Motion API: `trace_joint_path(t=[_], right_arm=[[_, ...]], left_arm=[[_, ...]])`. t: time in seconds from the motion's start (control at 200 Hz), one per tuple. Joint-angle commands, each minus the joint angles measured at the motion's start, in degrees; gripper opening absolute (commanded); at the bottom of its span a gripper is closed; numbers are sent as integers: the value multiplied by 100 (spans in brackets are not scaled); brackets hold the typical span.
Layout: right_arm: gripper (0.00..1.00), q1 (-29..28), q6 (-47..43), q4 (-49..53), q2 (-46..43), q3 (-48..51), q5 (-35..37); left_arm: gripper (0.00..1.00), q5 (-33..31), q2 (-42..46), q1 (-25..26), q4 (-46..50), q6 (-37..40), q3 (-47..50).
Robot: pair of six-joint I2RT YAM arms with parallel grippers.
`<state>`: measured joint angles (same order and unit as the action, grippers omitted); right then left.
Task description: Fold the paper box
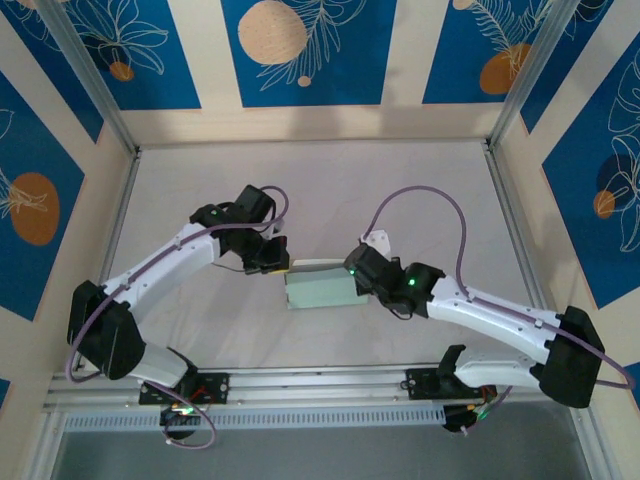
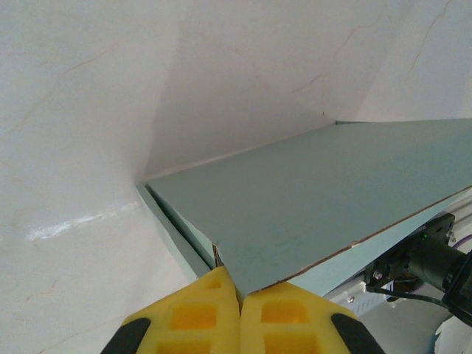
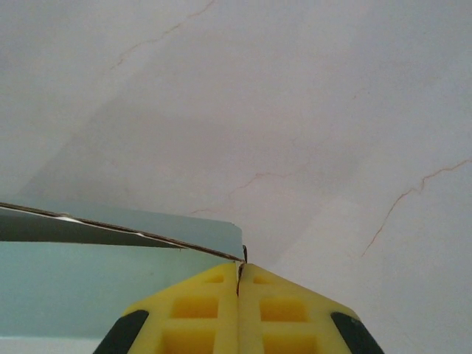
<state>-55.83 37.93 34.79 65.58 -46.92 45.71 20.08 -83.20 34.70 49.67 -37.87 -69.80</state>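
The paper box [image 1: 322, 288] is a pale mint-green folded card lying between the two arms at the table's middle. My left gripper [image 1: 275, 262] is at its upper left corner. In the left wrist view the yellow fingers [image 2: 199, 313] are pressed together on a corner of the green card [image 2: 317, 203], whose top panel lifts off a lower layer. My right gripper [image 1: 358, 272] is at the box's upper right corner. In the right wrist view its yellow fingers [image 3: 203, 310] pinch the thin edge of the card [image 3: 88, 280] where panels meet.
The white marbled table [image 1: 320, 190] is walled by blue and cream patterned panels [image 1: 300, 50]. An aluminium rail [image 1: 320, 385] runs along the near edge by the arm bases. Purple cables [image 1: 420, 200] loop above the right arm.
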Motion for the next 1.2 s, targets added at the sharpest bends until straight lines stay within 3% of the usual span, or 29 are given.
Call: trace_joint_path(t=[0.0, 0.285, 0.775, 1.196], right_arm=[[0, -323, 611, 140, 88, 481, -363], [0, -683, 1166, 252, 175, 631, 319], [0, -666, 1386, 362, 601, 476, 324], [0, -672, 1398, 424, 622, 463, 403]], left_arm=[[0, 355, 142, 67, -578, -126, 40], [0, 65, 569, 223, -658, -62, 506], [0, -396, 787, 439, -674, 237, 931], [0, -637, 953, 475, -219, 519, 681]])
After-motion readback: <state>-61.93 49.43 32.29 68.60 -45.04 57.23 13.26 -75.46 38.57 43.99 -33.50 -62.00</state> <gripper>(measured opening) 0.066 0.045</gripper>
